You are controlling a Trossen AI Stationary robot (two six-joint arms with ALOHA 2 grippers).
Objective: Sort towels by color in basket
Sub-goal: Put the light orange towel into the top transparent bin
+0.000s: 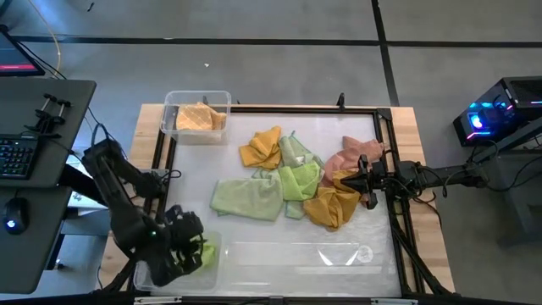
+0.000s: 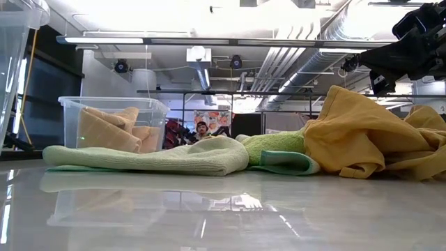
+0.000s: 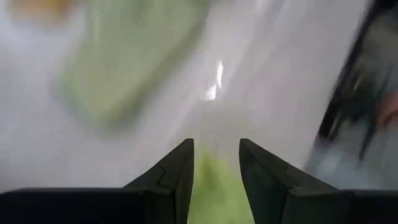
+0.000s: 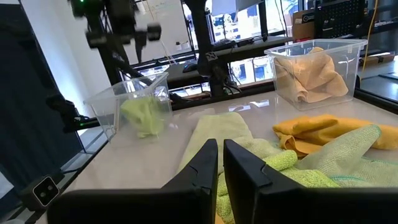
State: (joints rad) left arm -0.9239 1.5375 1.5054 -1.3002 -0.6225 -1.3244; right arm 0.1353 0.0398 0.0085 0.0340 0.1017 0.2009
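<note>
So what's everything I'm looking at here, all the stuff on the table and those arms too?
Clear bins: two; one at the table's far left corner, one at the near left corner.
Peach-orange towel: one, inside the far bin.
Lime green towel: one, inside the near bin.
Loose towels: a pile mid-table; mustard yellow, pale green, lime green, salmon pink, and another mustard one.
Keyboard and mouse: on a dark desk at left.
Left gripper: over the near bin, fingers open.
Right gripper: at the pile's right edge, fingers shut, holding nothing visible.
</note>
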